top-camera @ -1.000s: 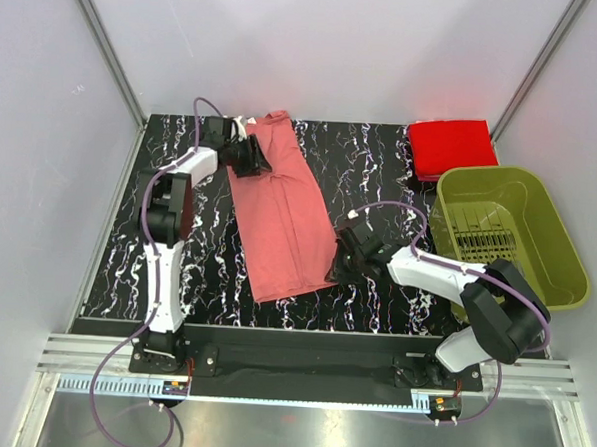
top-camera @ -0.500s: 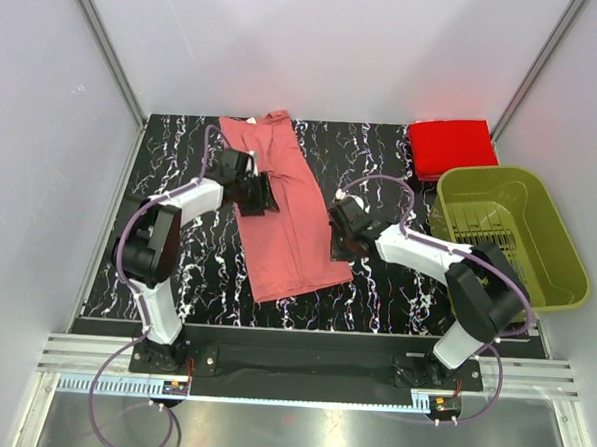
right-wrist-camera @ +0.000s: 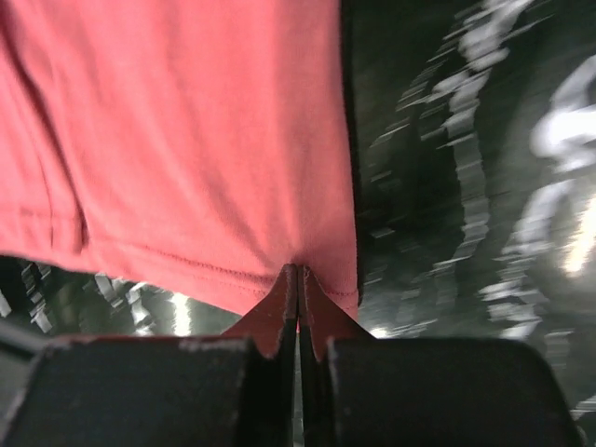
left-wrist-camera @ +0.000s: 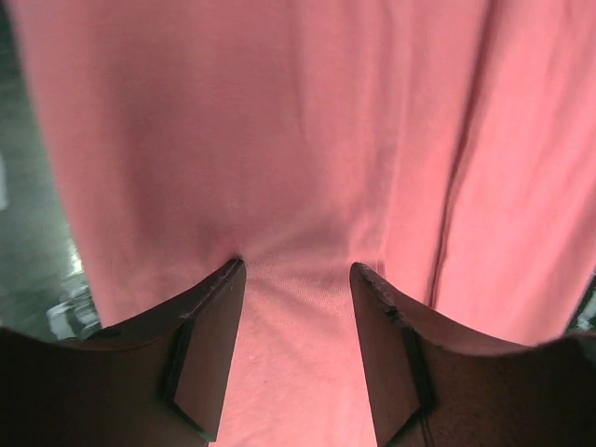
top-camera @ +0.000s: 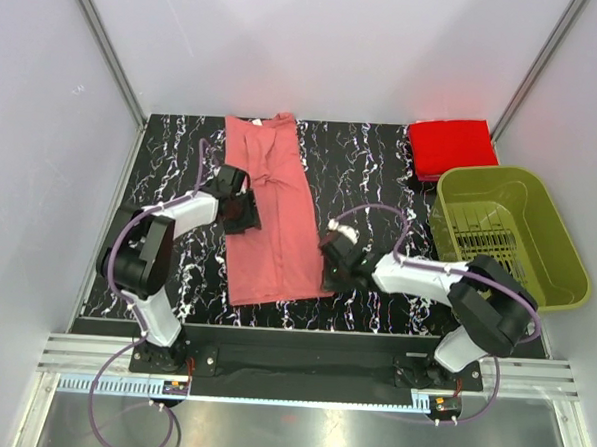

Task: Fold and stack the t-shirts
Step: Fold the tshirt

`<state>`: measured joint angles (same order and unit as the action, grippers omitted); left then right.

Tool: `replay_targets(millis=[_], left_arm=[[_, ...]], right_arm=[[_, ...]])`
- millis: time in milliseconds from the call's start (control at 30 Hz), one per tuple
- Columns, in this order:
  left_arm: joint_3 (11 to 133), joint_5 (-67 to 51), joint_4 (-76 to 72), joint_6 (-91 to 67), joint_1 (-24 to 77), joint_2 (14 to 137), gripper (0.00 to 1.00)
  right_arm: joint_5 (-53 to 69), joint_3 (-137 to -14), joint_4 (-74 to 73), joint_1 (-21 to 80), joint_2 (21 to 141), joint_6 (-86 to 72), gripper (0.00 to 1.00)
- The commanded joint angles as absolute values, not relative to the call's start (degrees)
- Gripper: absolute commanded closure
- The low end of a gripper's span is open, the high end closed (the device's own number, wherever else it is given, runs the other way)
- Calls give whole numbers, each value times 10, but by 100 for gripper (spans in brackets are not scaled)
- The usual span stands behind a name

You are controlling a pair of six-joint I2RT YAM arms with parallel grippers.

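Observation:
The salmon-pink t-shirt lies folded into a long strip down the middle of the black marbled table, collar end far. My left gripper sits on its left edge at mid-length. In the left wrist view its jaws are open, with pink cloth puckered between the tips. My right gripper is at the strip's near right corner. In the right wrist view it is shut on the hem of the shirt. The red t-shirt lies folded at the far right corner.
An olive-green plastic basket stands at the right side, just in front of the red shirt. Grey walls close in the table on the left, far and right sides. Bare table lies left of the strip and between the strip and the basket.
The left gripper slid from the collar end toward me along the shirt's left edge. The right gripper pulled the near hem leftward and toward me, so the strip now lies straighter.

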<state>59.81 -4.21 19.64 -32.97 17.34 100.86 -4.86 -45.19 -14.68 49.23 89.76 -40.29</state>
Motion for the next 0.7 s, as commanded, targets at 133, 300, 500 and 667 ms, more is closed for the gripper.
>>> replay_targets(millis=[133,300,500,667], left_arm=[[563,73,256,-302,128,941,42],[558,-67,231,-261,138,842,41],[515,-214,188,-279,214,823,45],[463,-178,176,-315,293,818,52]], right_arm=[[-48,-432,-97,574,896,-497,100],[-43,-474,-146,592,871,-488,97],[-59,-556,-226,571,820,-408,82],[-3,-615,-241,483,832,-334,81]])
